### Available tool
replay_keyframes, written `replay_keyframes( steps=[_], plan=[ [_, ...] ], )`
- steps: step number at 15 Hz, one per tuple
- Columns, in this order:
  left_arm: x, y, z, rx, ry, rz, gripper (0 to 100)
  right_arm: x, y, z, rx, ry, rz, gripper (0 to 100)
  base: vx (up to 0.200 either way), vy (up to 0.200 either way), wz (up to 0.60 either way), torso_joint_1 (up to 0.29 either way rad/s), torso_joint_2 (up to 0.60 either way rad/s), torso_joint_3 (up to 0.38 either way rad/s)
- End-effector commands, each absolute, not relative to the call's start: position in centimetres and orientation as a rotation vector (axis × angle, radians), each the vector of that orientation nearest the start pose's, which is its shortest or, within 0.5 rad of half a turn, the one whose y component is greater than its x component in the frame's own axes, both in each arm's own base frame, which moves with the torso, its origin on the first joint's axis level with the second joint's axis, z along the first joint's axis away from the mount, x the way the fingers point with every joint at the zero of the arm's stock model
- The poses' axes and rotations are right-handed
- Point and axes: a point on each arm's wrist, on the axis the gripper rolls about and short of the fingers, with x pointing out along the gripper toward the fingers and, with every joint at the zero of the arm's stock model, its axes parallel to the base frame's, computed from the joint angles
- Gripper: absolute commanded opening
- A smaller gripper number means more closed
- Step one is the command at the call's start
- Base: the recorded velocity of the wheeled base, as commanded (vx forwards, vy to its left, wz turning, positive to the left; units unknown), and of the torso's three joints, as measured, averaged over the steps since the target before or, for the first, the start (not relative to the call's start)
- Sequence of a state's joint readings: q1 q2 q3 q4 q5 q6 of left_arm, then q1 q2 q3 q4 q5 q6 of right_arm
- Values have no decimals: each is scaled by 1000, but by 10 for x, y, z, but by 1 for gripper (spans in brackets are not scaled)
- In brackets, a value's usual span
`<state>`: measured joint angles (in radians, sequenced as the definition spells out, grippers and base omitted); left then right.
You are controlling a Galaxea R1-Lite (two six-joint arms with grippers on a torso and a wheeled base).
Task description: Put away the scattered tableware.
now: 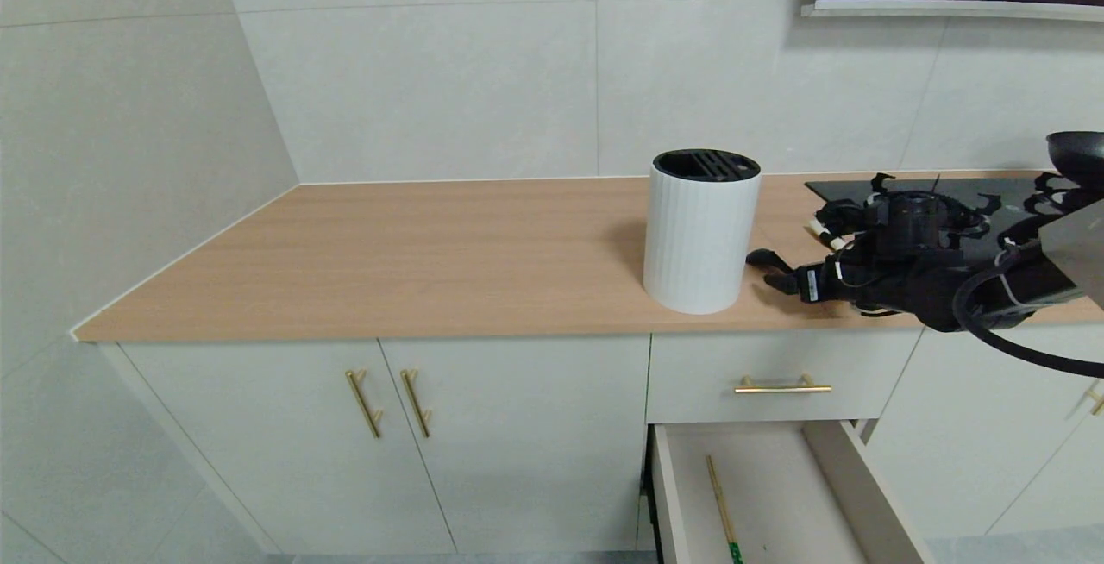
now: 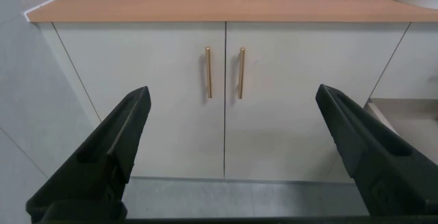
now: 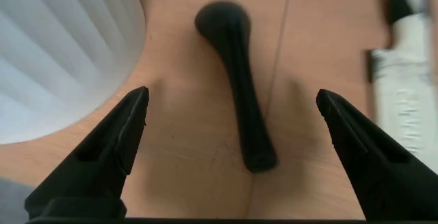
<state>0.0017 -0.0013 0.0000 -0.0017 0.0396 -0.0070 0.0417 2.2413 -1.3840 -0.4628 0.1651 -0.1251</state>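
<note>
The right gripper (image 3: 230,104) hangs spread wide, 2 fingers (image 3: 109,148) straddling the slim black round-ended utensil (image 3: 239,94) on the wooden counter (image 3: 198,176), just right of the white ribbed cylindrical holder (image 3: 61,53). Best pinch mid-handle, clear of the holder.

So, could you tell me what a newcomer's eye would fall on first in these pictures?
Probably the white ribbed holder standing on the wooden countertop, with the right gripper beside it, jaws open over a black utensil lying flat. Below, the open drawer holds a chopstick.
</note>
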Motion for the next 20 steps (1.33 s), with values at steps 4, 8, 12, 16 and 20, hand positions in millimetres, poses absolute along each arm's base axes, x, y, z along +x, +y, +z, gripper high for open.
replay_keyframes(
  steps=[4, 8, 12, 16, 20],
  plan=[
    [-23, 1, 76, -8, -2, 41, 100, 458, 18, 102, -88, 397, 221, 100, 0, 0, 0, 0, 0, 0],
    [-23, 1, 76, -8, -3, 41, 100, 458, 18, 101, -88, 399, 218, 100, 0, 0, 0, 0, 0, 0],
    [-23, 1, 76, -8, -3, 41, 100, 458, 18, 101, -88, 399, 219, 0, 0, 0, 0, 0, 0, 0],
    [-23, 1, 76, -8, -2, 41, 100, 459, 18, 98, -88, 405, 219, 0, 0, 0, 0, 0, 0, 0],
    [-23, 1, 76, -6, -3, 41, 100, 457, 18, 105, -89, 396, 216, 0, 0, 0, 0, 0, 0, 0]
  ],
)
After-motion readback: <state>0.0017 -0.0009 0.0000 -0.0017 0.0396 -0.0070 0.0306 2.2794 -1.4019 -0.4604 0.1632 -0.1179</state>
